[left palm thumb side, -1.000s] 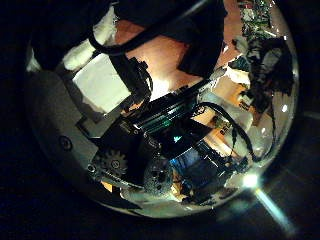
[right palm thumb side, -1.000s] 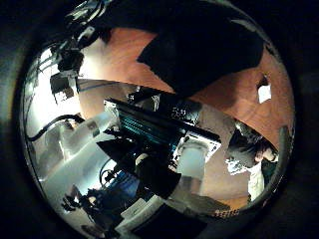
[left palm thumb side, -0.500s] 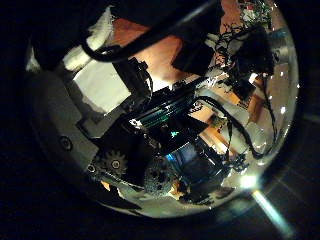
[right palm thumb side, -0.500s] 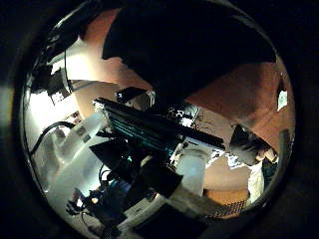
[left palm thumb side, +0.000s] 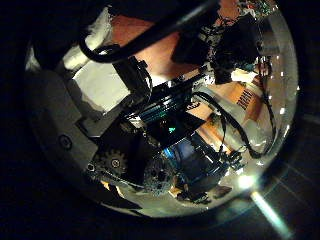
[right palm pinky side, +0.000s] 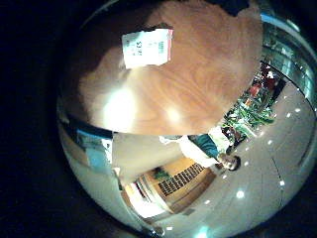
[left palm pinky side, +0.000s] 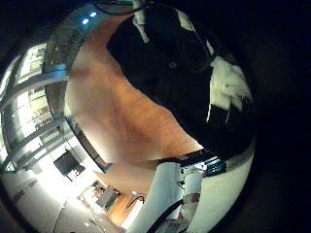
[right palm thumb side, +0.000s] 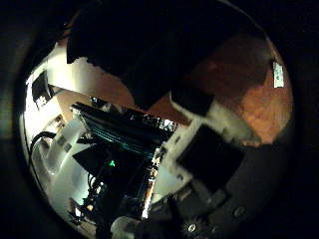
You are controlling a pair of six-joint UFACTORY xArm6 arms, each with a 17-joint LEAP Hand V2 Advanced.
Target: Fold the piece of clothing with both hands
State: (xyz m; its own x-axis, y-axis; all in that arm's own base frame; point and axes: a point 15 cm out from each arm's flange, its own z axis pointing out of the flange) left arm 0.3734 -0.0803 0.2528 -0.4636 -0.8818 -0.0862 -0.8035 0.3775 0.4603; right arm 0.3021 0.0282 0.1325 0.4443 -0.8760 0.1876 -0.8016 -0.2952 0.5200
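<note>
The dark piece of clothing (left palm pinky side: 170,63) lies on the wooden table (left palm pinky side: 112,112) and fills much of the left little finger side palm view, so it is close under that palm. Parts of my left hand (left palm pinky side: 225,85) show over the cloth's edge. In the left thumb side palm view my own body (left palm thumb side: 120,110) fills the middle, and another hand (left palm thumb side: 235,45) hangs over the table (left palm thumb side: 150,45). In the right thumb side palm view the clothing (right palm thumb side: 140,45) lies close to my right hand (right palm thumb side: 204,149).
A white paper tag (right palm pinky side: 147,45) lies on the bare table (right palm pinky side: 188,89) in the right little finger side palm view. It also shows in the right thumb side palm view (right palm thumb side: 277,72), away from the clothing. A white arm (left palm pinky side: 170,194) shows beyond the table's edge.
The right thumb side palm view has shifted: the clothing is nearer and larger. In the left thumb side palm view the other hand has grown larger and come closer.
</note>
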